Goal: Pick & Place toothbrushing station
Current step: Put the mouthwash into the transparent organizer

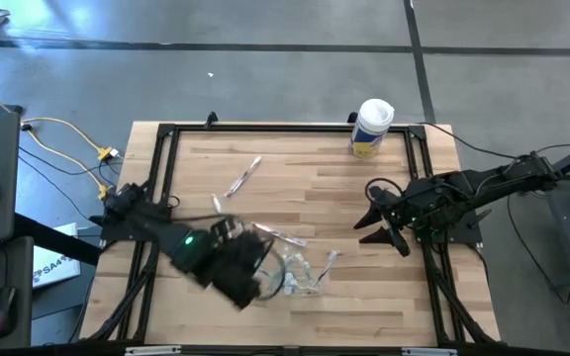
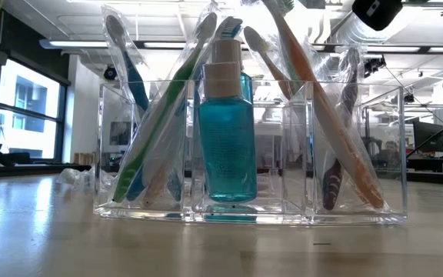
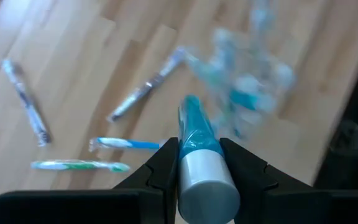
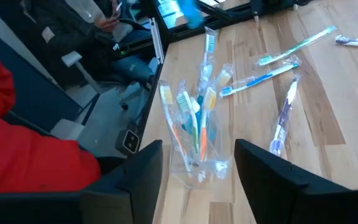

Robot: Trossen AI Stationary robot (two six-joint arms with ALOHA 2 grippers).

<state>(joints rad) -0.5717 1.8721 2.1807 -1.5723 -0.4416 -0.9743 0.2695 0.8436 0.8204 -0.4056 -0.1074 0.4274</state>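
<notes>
The clear plastic holder (image 1: pixel 300 274) stands on the table near its front middle. In it, several wrapped toothbrushes (image 2: pixel 160 131) lean against the walls and a teal bottle (image 2: pixel 225 146) stands upright in the middle compartment. My left gripper (image 1: pixel 250 277) hovers just left of the holder, shut on a teal tube (image 3: pixel 197 134) with a silvery cap. Loose wrapped toothbrushes (image 3: pixel 145 93) (image 3: pixel 79 165) lie flat on the wood. At the right, my right gripper (image 4: pixel 197 168) stands open above the table, pointing at the holder (image 4: pixel 194 140). My left gripper pinches the teal tube between its two fingers (image 3: pixel 163 165), on the tube's sides just beyond its silvery cap (image 3: pixel 207 186). The tube lies along the fingers, its teal end (image 3: pixel 190 109) sticking out ahead and slanting down. It is lifted clear of the table.
A white canister with a yellow label (image 1: pixel 371 127) stands at the table's far right. More toothbrushes (image 1: pixel 243 178) (image 1: pixel 280 235) lie between the far edge and the holder. A black frame (image 1: pixel 166 133) rims the table. Beyond the table's near edge, people (image 4: pixel 23 155) show in the right wrist view.
</notes>
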